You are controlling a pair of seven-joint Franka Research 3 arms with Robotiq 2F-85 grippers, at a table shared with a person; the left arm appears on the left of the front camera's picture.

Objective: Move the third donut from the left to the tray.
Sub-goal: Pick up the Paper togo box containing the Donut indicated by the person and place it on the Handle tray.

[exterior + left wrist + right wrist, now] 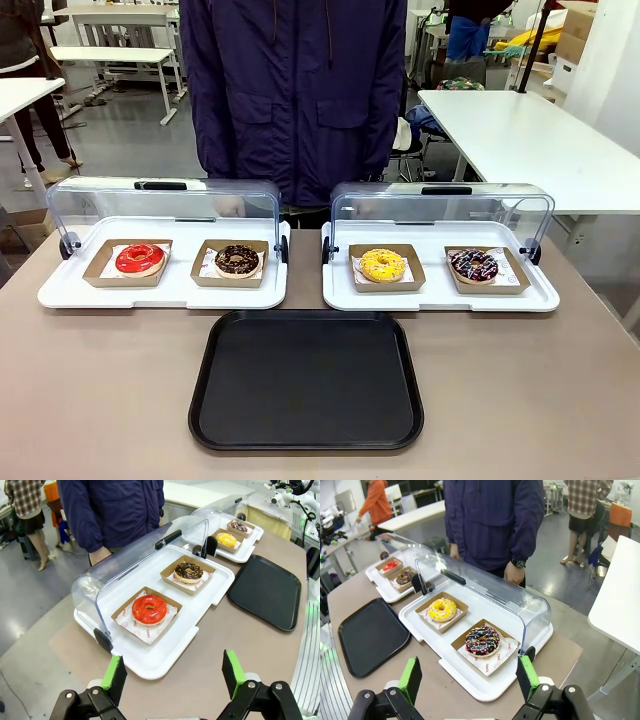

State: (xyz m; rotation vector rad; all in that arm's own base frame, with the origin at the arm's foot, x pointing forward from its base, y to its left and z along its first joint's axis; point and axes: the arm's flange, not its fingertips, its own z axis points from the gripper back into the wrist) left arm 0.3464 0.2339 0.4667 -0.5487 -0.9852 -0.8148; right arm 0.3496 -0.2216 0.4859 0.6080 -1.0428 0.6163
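The yellow-glazed third donut (382, 264) (442, 609) (226, 539) sits in its brown cardboard holder on the right white tray (440, 297), left slot. The black tray (306, 380) (369, 634) (266, 590) lies bare at the near middle of the table. My left gripper (174, 672) hangs open above the table's edge, in front of the left white tray. My right gripper (469, 678) is open too, hovering near the right white tray's corner. Both hold nothing.
The left white tray (165, 290) carries a red donut (139, 258) and a chocolate donut (237, 260). A sprinkled chocolate donut (473, 265) sits right of the yellow one. Both clear lids (440, 205) stand raised at the back. A person in a dark jacket (295, 90) stands behind.
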